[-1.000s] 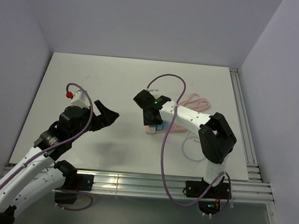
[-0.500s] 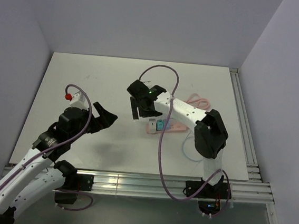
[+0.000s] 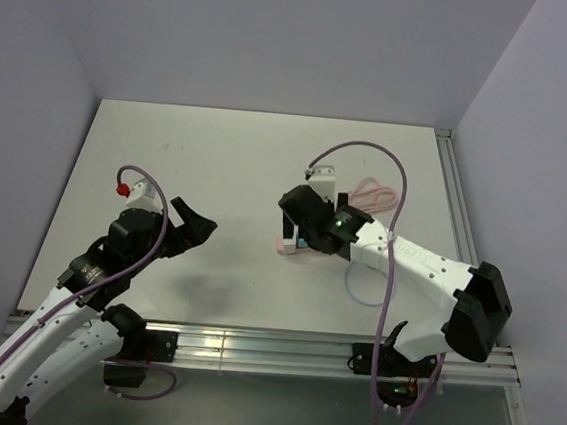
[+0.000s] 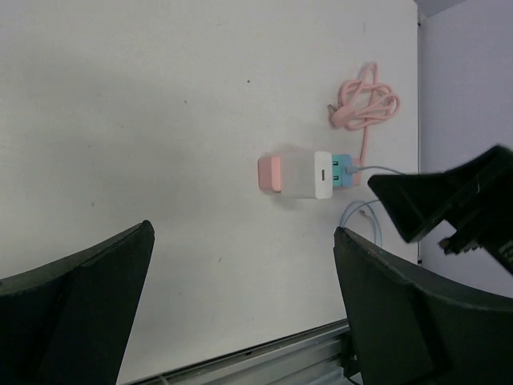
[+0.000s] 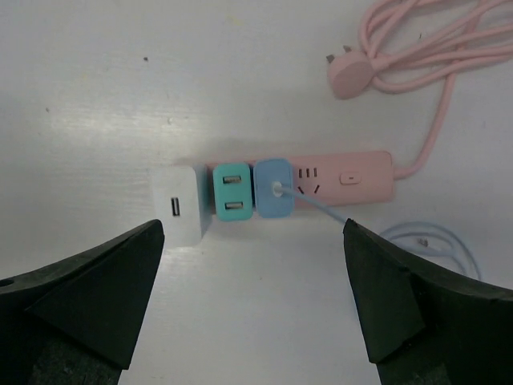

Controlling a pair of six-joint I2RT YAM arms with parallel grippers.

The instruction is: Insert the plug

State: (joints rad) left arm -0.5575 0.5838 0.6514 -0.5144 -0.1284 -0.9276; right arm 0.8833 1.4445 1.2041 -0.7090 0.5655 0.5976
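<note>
The teal-green plug (image 5: 233,190) sits upright in the pink power strip (image 5: 353,178), between a white block (image 5: 178,210) and a light blue plug (image 5: 274,188). My right gripper (image 5: 253,224) is open well above the strip, touching nothing. From above, the right gripper (image 3: 300,224) hovers over the strip's left end (image 3: 285,244) and partly hides it. My left gripper (image 3: 197,226) is open and empty, well to the left; in its wrist view the strip (image 4: 271,174) lies far ahead of the left gripper (image 4: 243,230).
The strip's pink cord lies coiled (image 3: 376,193) behind it, toward the right. A thin light blue cable (image 5: 433,241) loops on the table near the strip's right end. Aluminium rails (image 3: 251,345) run along the near edge and the right side.
My right gripper opened and let go of the plug, lifted off to the upper left, then came back over the strip as its arm swung out to the right. The left arm barely moved.
</note>
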